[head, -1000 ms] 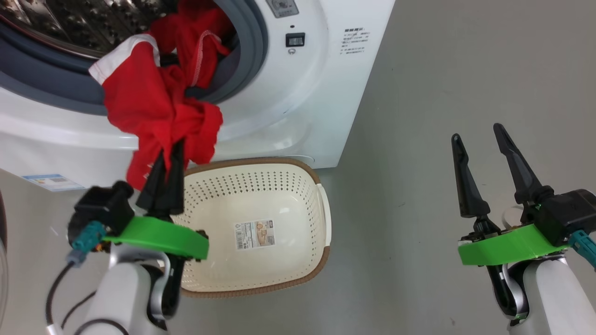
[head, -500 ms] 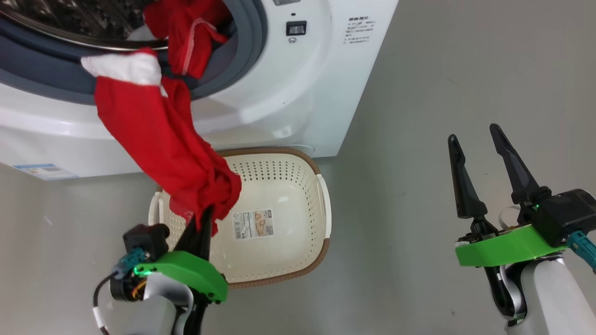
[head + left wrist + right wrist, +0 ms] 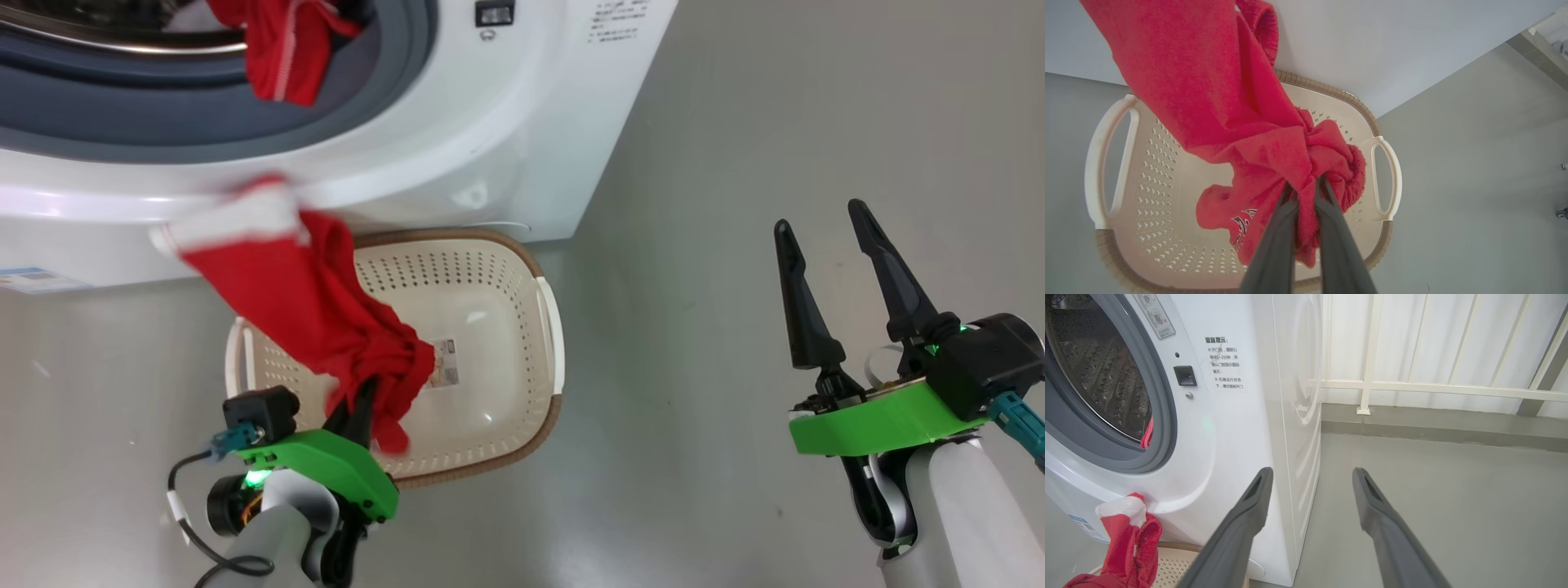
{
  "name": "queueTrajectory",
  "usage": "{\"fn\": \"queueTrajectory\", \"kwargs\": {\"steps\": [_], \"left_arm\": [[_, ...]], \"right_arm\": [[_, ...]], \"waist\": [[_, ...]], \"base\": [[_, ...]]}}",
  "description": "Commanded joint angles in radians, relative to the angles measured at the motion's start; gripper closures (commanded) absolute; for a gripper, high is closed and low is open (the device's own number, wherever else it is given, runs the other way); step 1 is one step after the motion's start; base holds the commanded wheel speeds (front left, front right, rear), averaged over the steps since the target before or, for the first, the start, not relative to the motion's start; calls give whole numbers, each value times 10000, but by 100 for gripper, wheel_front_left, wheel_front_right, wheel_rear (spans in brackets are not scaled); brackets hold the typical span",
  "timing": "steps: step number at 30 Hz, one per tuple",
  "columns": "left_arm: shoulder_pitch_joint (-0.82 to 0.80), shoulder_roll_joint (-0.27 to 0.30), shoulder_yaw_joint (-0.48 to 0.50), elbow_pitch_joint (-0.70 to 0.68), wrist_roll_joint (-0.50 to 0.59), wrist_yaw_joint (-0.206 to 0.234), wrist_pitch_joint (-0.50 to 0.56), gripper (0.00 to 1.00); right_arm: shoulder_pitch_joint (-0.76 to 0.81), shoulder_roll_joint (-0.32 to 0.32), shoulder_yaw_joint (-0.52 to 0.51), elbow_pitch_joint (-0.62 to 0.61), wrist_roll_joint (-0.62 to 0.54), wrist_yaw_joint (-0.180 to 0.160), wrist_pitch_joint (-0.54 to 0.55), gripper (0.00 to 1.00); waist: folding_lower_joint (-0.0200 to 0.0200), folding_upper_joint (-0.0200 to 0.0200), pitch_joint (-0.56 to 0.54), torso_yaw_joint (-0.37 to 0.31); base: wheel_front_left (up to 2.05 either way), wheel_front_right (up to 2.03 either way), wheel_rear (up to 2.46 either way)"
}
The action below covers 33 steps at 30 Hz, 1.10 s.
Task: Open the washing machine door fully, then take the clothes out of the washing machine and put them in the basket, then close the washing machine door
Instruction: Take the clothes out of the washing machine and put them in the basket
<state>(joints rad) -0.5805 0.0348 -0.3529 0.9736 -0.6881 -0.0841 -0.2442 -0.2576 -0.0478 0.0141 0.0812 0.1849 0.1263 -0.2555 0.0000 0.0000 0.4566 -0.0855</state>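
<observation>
My left gripper point(image 3: 363, 400) is shut on a red garment point(image 3: 310, 302) with a white band, hanging over the cream basket point(image 3: 498, 269) on the floor below the washing machine point(image 3: 490, 163). In the left wrist view the bunched red garment point(image 3: 1257, 134) is pinched between my fingers point(image 3: 1278, 228) above the basket point(image 3: 1114, 163). Another red piece of the clothes point(image 3: 282, 49) lies in the drum opening over the grey gasket point(image 3: 163, 122). My right gripper point(image 3: 820, 233) stands open and empty at the right, over bare floor. The washing machine door is out of view.
The washing machine point(image 3: 1229, 416) shows its drum point(image 3: 1102, 375) and printed labels. A white railing and wall point(image 3: 1433, 388) stand behind it. Grey floor point(image 3: 735, 163) spreads to the right of the machine and the basket.
The red garment has come free of the drum and now hangs lower over the basket as my left gripper pulled it back and down. The head view has shifted. My right gripper stays open.
</observation>
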Motion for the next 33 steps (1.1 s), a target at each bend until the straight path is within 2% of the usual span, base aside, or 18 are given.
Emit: {"fn": "queueTrajectory", "kwargs": {"steps": [1, 19, 20, 21, 22, 33], "left_arm": [[-124, 156, 144, 10, -145, -132, -149, 100], [-1401, 155, -833, 2213, -1888, -222, 129, 100], [-1481, 155, -904, 2293, -1915, -205, 157, 90], [-1555, 155, -972, 2361, -1920, -165, 146, 53], [-1614, 155, -1023, 2430, -1926, -121, 129, 0], [-2048, 303, -1289, 2827, -1451, 414, -137, 0]], "right_arm": [[-113, -24, 231, -230, 65, 44, -63, 0], [-424, -24, 319, -315, 220, 44, -63, 0], [-455, -24, 315, -318, 229, 44, -63, 0], [-481, -24, 308, -320, 238, 44, -63, 0], [-500, -24, 300, -318, 241, 44, -63, 0], [-547, -24, 220, -187, 303, 44, -63, 0]], "waist": [[0, 0, 175, -140], [0, 0, 1303, -611], [0, 0, 1350, -617], [0, 0, 1391, -620], [0, 0, 1418, -620], [0, 0, 1297, -411]], "base": [[0, 0, 0], [0, 0, 0], [0, 0, 0], [0, 0, 0], [0, 0, 0], [0, 0, 0]]}}
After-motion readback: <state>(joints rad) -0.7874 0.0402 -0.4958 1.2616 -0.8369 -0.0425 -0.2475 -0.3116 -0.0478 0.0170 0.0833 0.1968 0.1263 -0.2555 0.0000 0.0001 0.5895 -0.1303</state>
